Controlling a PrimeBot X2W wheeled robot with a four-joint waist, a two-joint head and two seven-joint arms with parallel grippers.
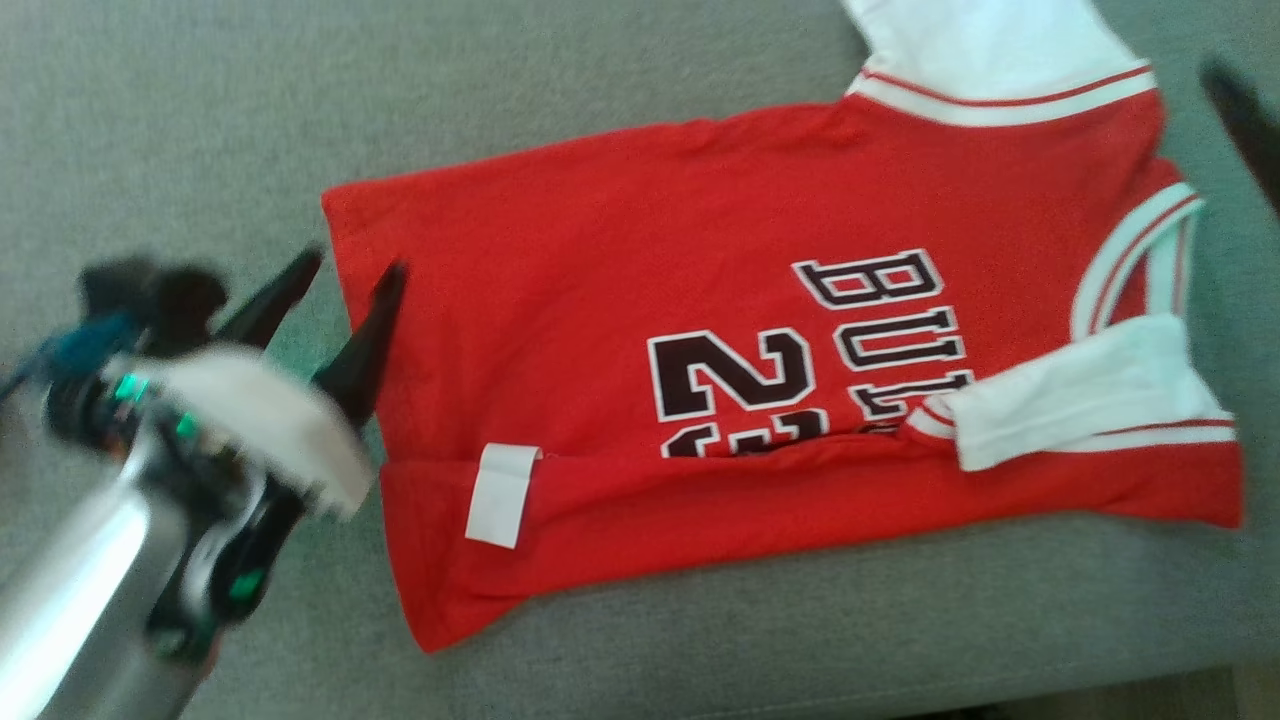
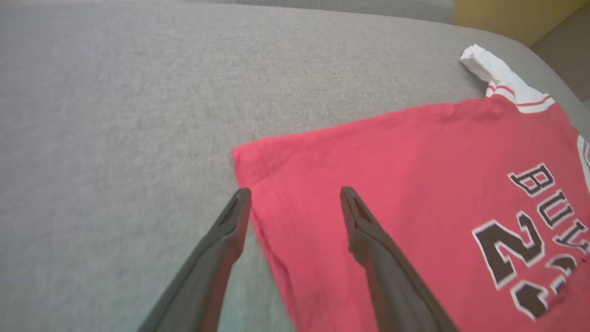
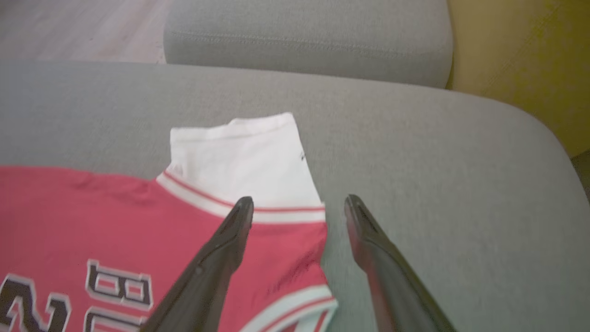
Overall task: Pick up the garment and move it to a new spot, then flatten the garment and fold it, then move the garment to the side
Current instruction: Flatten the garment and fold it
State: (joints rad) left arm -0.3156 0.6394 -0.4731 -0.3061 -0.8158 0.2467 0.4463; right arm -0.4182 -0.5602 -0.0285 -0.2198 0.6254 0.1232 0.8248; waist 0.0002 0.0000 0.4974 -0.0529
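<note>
The garment [image 1: 700, 330] is a red jersey with white sleeves and black lettering, lying flat on the grey cushion with its near edge folded over and a white label showing. My left gripper [image 1: 350, 270] is open above the garment's hem corner at the left, one finger over the fabric and one over the cushion; the left wrist view shows the same garment [image 2: 392, 193] and open gripper [image 2: 295, 196], holding nothing. My right gripper [image 3: 298, 205] is open and empty above the white sleeve [image 3: 244, 157] at the shoulder corner. A dark finger [image 1: 1245, 120] shows at the head view's right edge.
The grey cushion [image 1: 180, 130] stretches wide to the left of the garment. Its front edge runs along the bottom right of the head view. Behind the cushion [image 3: 415, 152] are a second grey cushion [image 3: 304, 41], a yellow surface [image 3: 521, 64] and pale flooring [image 3: 78, 27].
</note>
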